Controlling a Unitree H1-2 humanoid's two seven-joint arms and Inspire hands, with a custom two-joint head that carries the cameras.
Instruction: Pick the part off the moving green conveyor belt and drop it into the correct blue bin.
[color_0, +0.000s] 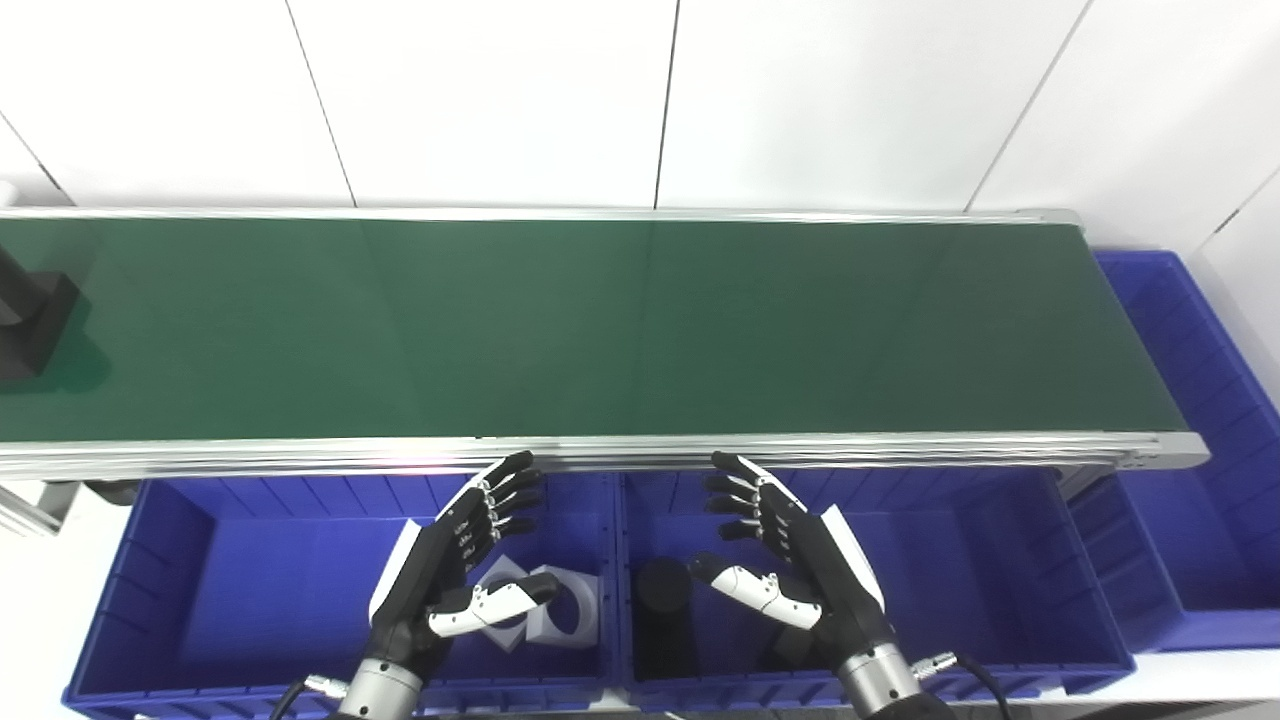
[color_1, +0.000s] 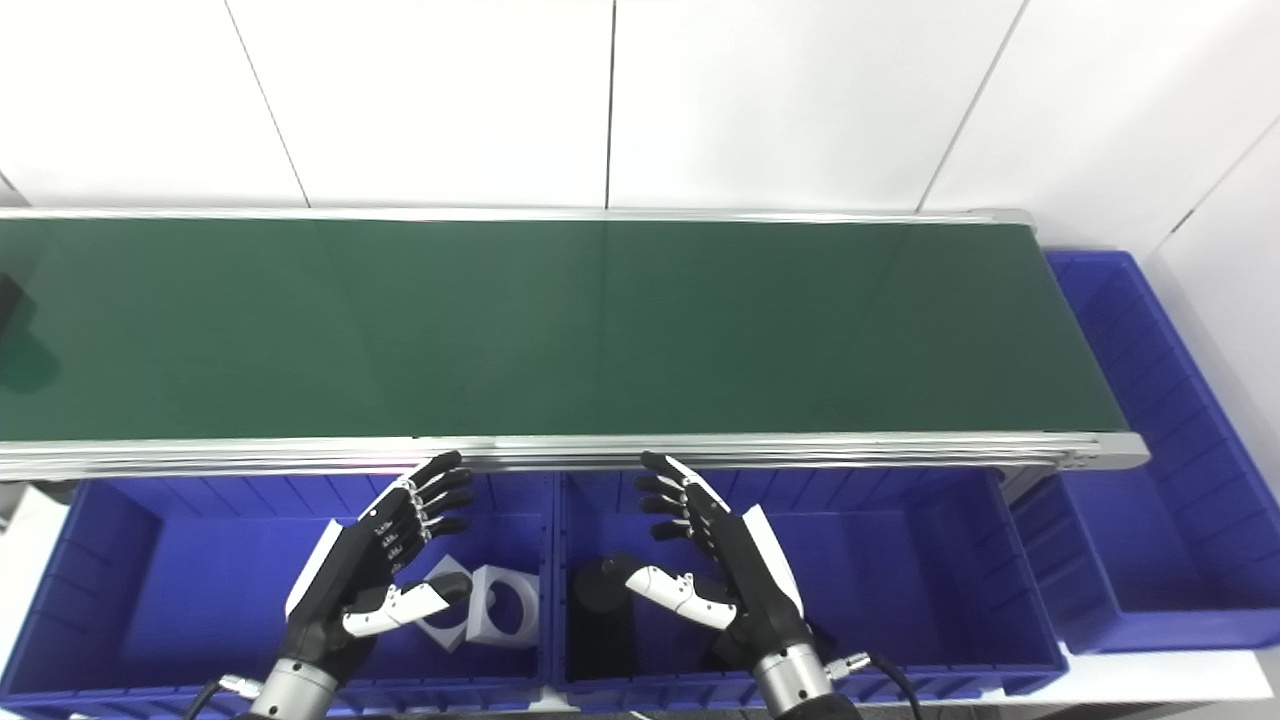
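A black part rides the green conveyor belt at its far left edge, partly cut off by the frame. My left hand hovers open above the left blue bin, palm turned inward. My right hand hovers open above the middle blue bin, facing the left one. Both hands sit just in front of the belt's near rail and hold nothing.
White square parts with round holes lie in the left bin. A black cylinder part stands in the middle bin. A third blue bin wraps the belt's right end. White wall panels rise behind the belt.
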